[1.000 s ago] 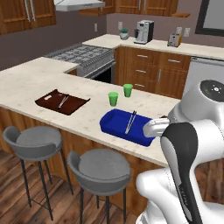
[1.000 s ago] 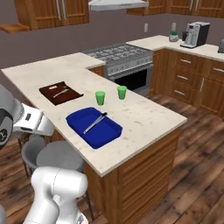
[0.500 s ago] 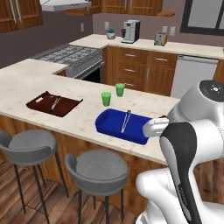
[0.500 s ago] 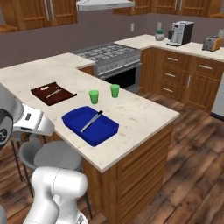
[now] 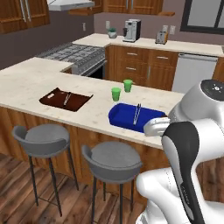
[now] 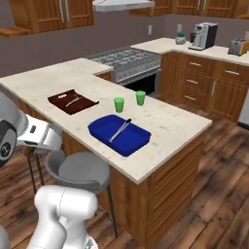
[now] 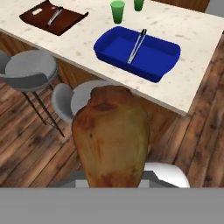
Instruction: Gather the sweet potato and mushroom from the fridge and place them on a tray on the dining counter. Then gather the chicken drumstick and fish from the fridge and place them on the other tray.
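Note:
A brown-orange sweet potato point(image 7: 111, 138) fills the near middle of the hand view, with my gripper shut on it and the fingertips hidden behind it. Beyond it runs the pale dining counter point(image 7: 83, 48) point(image 5: 26, 87) point(image 6: 160, 121). On the counter stands a blue tray point(image 7: 162, 59) point(image 5: 124, 118) point(image 6: 133, 141) with metal tongs point(image 7: 136, 46) lying in it. To its left sits a dark brown tray point(image 7: 65, 24) point(image 5: 76, 103) point(image 6: 61, 102), also holding tongs. The fridge, mushroom, chicken drumstick and fish are out of view.
Two green cups point(image 5: 116, 93) point(image 5: 127, 85) point(image 6: 118, 104) stand behind the blue tray. Two grey stools point(image 5: 41, 135) point(image 5: 114, 157) front the counter. A stove point(image 5: 74, 53) and a wall counter with a coffee machine point(image 5: 131, 29) lie beyond; wood floor point(image 6: 214, 194) to the right.
The whole picture has shifted, so the base has moved and the counter with both trays sits slightly differently in view. The sweet potato stays in the shut gripper.

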Robot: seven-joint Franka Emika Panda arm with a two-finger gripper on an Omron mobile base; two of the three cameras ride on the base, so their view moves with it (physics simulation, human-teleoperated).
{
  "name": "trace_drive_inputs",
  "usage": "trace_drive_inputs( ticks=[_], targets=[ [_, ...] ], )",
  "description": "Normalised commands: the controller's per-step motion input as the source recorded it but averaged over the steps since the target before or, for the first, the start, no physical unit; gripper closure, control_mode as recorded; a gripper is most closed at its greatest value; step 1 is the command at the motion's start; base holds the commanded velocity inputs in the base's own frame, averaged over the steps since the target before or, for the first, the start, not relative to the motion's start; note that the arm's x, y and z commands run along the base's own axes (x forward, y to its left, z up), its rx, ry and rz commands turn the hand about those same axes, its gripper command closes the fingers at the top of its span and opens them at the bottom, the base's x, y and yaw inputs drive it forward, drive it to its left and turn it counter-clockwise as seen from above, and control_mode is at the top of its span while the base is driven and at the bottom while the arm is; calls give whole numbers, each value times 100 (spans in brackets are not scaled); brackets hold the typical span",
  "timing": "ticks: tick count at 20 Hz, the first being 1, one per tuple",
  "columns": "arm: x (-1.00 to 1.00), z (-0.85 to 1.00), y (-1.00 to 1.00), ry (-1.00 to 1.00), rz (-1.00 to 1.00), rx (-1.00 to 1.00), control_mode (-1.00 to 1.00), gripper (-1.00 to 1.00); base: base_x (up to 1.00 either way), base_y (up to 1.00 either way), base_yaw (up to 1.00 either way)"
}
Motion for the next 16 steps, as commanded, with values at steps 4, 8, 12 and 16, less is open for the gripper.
trace_drive_inputs(
  ticks=[4, 8, 12, 16],
  targets=[
    [0, 0, 0, 0, 0, 0, 100, 100, 2, 86, -5],
    [0, 0, 0, 0, 0, 0, 100, 100, 27, 87, -11],
    [0, 0, 0, 0, 0, 0, 100, 100, 38, 78, -21],
    [0, 0, 0, 0, 0, 0, 100, 100, 23, 80, -26]
  ],
)
